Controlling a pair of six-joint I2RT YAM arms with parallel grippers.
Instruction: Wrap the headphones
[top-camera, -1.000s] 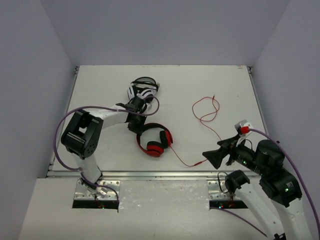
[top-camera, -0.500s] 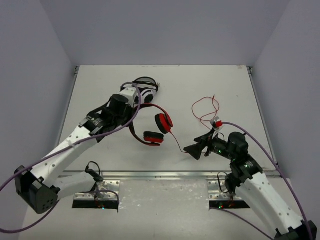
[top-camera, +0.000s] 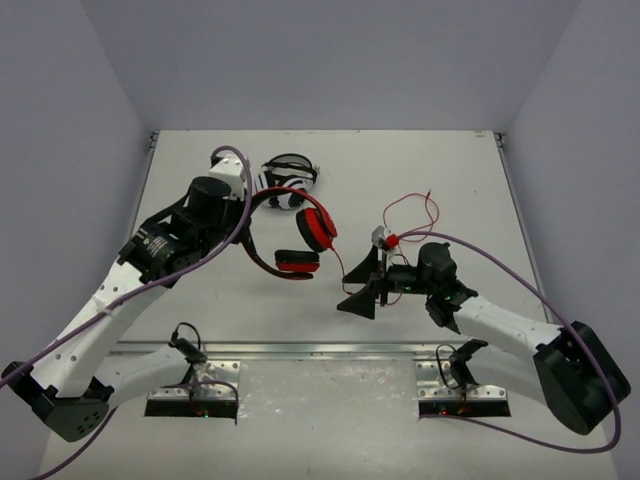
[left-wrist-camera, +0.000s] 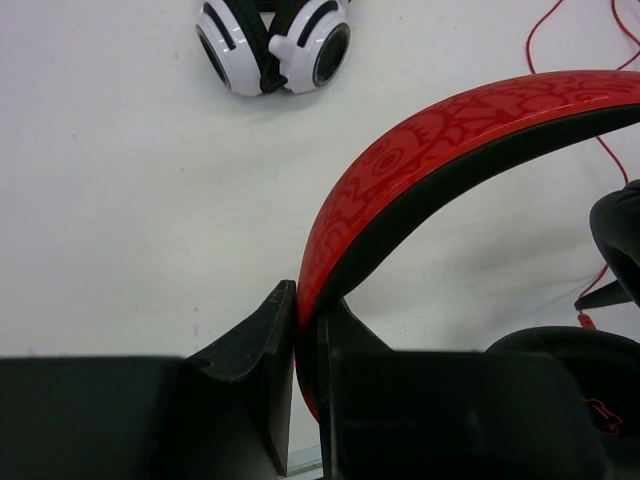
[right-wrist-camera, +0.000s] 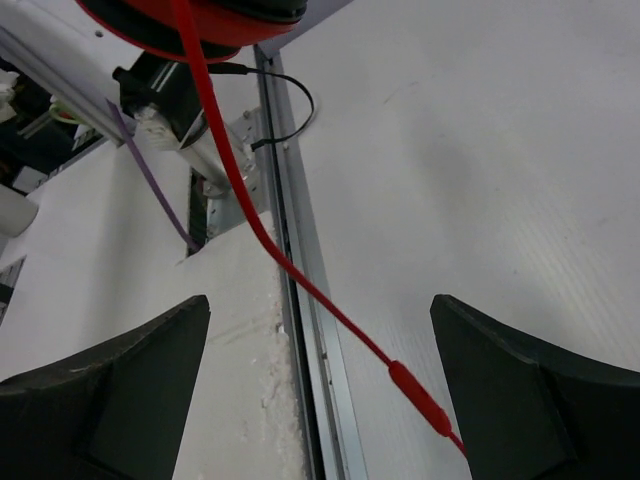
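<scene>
Headphones (top-camera: 318, 228) up off the table (top-camera: 460, 180) by the look of it, pinched at the headband (left-wrist-camera: 450, 130) by the left gripper (left-wrist-camera: 306, 340), clamped tight across the band's edge, red outside and black lining both. Probably held high like that to let the cable (right-wrist-camera: 225, 160) hang free for winding. Right gripper (right-wrist-camera: 318, 310) spread wide, nothing grabbed, still moving with the thin red cord running through the gap, close to a little inline lump (right-wrist-camera: 420, 398). Looks lined up for a pinch. Far end of the cord lying in loose loops (top-camera: 415, 215) on the matte white surface. Glossy patterned plastic on the band, soft black pads on the cups. White-and-black pair (left-wrist-camera: 272, 45) sitting off behind, not involved.
</scene>
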